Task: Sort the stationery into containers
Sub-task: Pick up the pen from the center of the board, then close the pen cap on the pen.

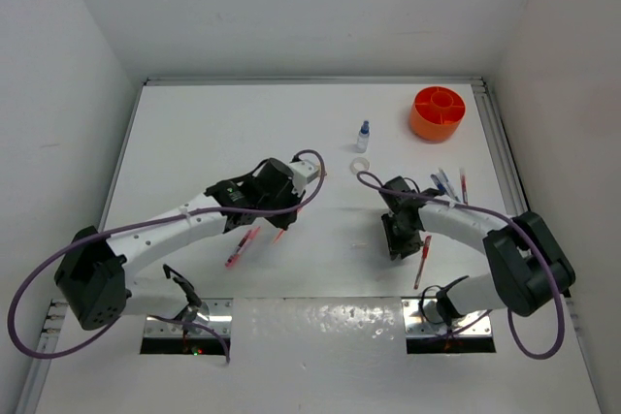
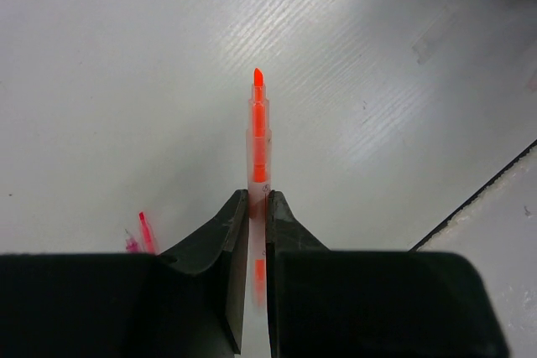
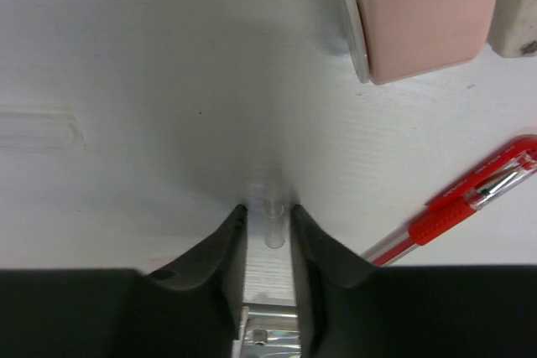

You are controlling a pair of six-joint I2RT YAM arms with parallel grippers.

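Your left gripper [image 2: 258, 200] is clamped on an orange highlighter [image 2: 258, 123], whose tip points straight out past the fingers above bare table [image 2: 126, 56]. A pink pen [image 2: 147, 230] lies just beside the left finger at lower left. A dark seam cuts across the lower right corner of that view, and the light surface goes on beyond it; ahead and to the left it is open.

Your right gripper [image 3: 268, 215] is down at the surface, jaws narrowly apart around a small clear tube [image 3: 273, 222]; the pads do not seem to touch it, though the view is tight. A red pen [image 3: 457, 205] lies slanted just right of the right finger. A pinkish-tan eraser [image 3: 424, 14] sits at upper right, touching a white eraser [image 3: 513, 6].

In the top view, the orange tub [image 1: 437, 113] stands at upper right, near the table's right edge and well apart from both grippers.
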